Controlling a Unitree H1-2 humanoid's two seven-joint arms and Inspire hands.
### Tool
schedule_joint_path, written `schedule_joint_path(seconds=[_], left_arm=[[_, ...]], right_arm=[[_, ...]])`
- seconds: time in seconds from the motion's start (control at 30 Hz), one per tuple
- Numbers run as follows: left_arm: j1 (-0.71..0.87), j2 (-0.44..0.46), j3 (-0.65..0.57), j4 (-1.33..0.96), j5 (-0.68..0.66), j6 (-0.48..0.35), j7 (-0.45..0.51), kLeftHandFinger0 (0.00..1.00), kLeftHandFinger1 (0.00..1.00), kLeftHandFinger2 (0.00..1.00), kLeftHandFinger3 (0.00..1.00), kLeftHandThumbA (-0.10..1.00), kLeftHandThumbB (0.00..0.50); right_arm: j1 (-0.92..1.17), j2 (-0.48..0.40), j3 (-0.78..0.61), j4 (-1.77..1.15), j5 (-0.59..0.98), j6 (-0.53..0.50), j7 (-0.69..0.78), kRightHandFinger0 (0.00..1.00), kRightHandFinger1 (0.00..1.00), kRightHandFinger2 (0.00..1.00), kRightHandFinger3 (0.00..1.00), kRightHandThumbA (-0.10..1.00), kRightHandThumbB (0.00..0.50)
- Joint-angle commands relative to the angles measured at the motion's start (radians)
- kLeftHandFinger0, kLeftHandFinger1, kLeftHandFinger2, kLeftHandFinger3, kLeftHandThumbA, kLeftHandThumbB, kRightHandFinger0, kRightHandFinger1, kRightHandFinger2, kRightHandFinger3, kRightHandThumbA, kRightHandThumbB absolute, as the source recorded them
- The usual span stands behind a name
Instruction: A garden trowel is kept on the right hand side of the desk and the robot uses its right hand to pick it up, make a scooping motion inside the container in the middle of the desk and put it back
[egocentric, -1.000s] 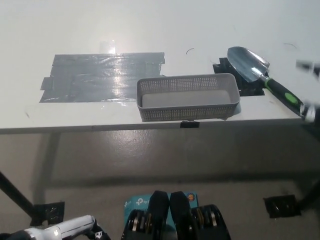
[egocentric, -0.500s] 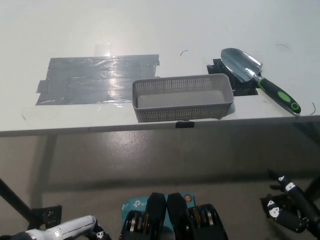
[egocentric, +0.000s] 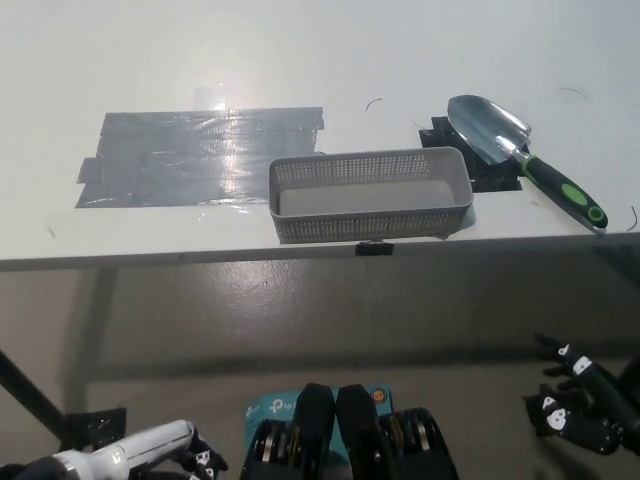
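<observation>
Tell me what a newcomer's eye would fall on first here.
The garden trowel, shiny blade and green-and-black handle, lies at the right of the white desk, beside the grey mesh container at the front edge. A patch of grey tape sits left of the container. Below the desk, the black right robot hand hangs at bottom right, the white left robot hand at bottom left.

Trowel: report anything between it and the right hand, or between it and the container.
Nothing visible lies between the trowel and the container, whose right end is beside the blade. The right hand hangs open in front of the desk, so only the desk's front edge is in its way. The left hand rests at lower left.
</observation>
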Motion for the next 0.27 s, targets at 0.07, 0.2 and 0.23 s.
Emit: schedule_joint_path(seconds=[0.07,0.2,0.23], left_arm=[[-0.011,0.012,0.008,-0.011,-0.013,0.013,0.034,0.83,0.7,0.74,0.79,1.0,0.479],[-0.004,0.007,0.012,-0.01,-0.01,0.013,0.031,0.84,0.71,0.75,0.79,1.0,0.491],[-0.004,0.007,0.012,-0.01,-0.01,0.013,0.031,0.84,0.71,0.75,0.79,1.0,0.491]], right_arm=[[-0.019,-0.03,0.022,-0.022,0.029,0.013,-0.003,0.74,0.78,0.86,1.0,0.11,0.165],[-0.021,-0.041,0.037,-0.013,0.03,0.008,-0.001,0.73,0.76,0.84,1.0,0.14,0.157],[-0.021,-0.041,0.037,-0.013,0.03,0.008,-0.001,0.73,0.76,0.84,1.0,0.14,0.157]])
